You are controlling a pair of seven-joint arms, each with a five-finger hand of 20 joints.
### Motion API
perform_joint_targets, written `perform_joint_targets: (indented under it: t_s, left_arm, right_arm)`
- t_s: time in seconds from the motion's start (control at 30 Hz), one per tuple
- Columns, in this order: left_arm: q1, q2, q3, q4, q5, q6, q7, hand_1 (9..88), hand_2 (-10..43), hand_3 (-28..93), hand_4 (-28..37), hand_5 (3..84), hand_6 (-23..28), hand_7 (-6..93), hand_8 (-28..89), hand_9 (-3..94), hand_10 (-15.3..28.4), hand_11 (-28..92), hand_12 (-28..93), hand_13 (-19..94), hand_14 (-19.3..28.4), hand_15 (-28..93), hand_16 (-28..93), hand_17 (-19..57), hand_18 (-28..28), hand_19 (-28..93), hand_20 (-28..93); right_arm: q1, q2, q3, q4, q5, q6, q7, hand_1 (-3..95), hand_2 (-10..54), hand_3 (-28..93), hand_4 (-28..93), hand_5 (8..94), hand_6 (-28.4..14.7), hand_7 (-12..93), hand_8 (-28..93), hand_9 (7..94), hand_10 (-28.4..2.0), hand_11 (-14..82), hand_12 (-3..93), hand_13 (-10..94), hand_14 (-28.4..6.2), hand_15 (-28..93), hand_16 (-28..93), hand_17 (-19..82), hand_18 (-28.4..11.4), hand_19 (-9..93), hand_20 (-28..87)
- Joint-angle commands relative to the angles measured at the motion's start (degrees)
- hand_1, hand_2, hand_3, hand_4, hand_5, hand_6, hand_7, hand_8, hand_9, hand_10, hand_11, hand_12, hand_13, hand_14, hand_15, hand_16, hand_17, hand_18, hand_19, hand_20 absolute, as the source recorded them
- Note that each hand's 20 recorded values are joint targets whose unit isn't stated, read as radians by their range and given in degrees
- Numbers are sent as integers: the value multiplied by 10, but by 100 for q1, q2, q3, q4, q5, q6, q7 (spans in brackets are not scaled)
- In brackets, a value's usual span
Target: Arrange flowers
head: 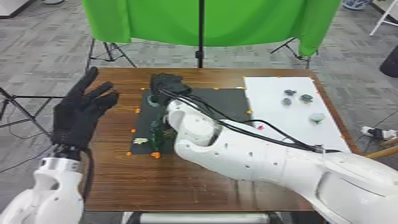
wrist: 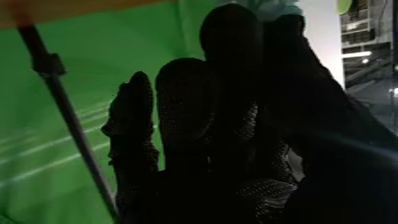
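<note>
Robot hand [head: 167, 82], right, nearly closed, finger and thumb seem to pinch green leafy plant [wrist: 275, 7] over far-left part of black mat [head: 233, 99]; likely light, soft leaves, crush easily; better held low at stem, light pinch
</note>
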Motion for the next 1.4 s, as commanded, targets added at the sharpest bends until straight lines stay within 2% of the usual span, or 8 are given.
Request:
perform_joint_targets:
  t_s: [0.03,0.1,0.37,0.7,0.9,1.0,1.17,1.4]
  left_arm:
    - [-259,-56,77,67,71,-140,-132,238,64,772,-273,316,45,116,-103,315,191,191,124,235,284,469,-63,-55,284,418,413]
    - [-279,-129,51,93,108,-198,-215,237,63,774,-273,316,45,115,-102,315,191,187,125,235,283,467,-63,-55,284,417,414]
    - [-325,-139,74,125,105,-251,-164,238,64,773,-273,316,46,113,-101,315,191,181,131,235,283,461,-60,-55,284,416,415]
    - [-321,-180,77,148,95,-250,-179,239,64,771,-272,316,46,112,-100,314,190,169,135,235,283,447,-54,-55,284,415,413]
    - [-125,-216,-34,82,108,-235,-259,239,64,771,-272,315,46,111,-100,314,190,167,137,234,283,445,-51,-55,284,415,413]
    - [-55,-158,-76,47,68,-188,-152,239,64,771,-271,315,46,111,-100,315,191,169,137,236,283,449,-50,-55,284,415,413]
    - [-131,-66,-50,47,45,-190,-57,239,64,772,-270,315,46,112,-100,315,192,176,137,235,283,452,-52,-55,284,415,413]
    - [-151,-90,-67,49,79,-225,-67,239,63,773,-271,316,47,113,-101,314,191,177,136,235,284,453,-53,-55,284,414,413]
  right_arm:
    - [381,-81,-299,213,-80,14,-30,542,-95,623,-283,811,37,148,-2,854,-72,336,284,718,-50,719,234,273,-211,804,498]
    - [275,-68,-201,195,-128,-125,-47,542,-95,613,-283,807,39,142,-8,848,-74,346,275,716,-50,721,233,271,-211,804,498]
    - [251,-55,-235,132,-127,-528,-34,513,-92,577,-283,749,42,130,-26,810,-84,400,211,687,-56,735,233,249,-214,803,510]
    - [120,-46,-227,118,-208,-340,30,456,-92,595,-283,699,44,137,-73,794,-89,410,204,669,-60,748,223,242,-216,803,513]
    - [94,18,-161,62,-256,-227,11,459,-94,594,-283,701,45,143,-73,795,-90,411,201,670,-62,750,217,242,-219,805,512]
    - [164,77,-165,-1,-30,-132,-298,448,-95,612,-283,703,46,142,-80,793,-90,413,201,668,-63,751,217,241,-220,807,513]
    - [176,111,103,-157,98,-947,-589,270,-39,770,-280,514,24,137,-125,628,-130,495,188,534,-102,817,185,142,-235,757,524]
    - [98,-29,502,-186,-186,-2516,-779,179,21,794,-250,346,42,93,-98,480,-194,651,226,441,-168,924,202,85,-260,739,568]
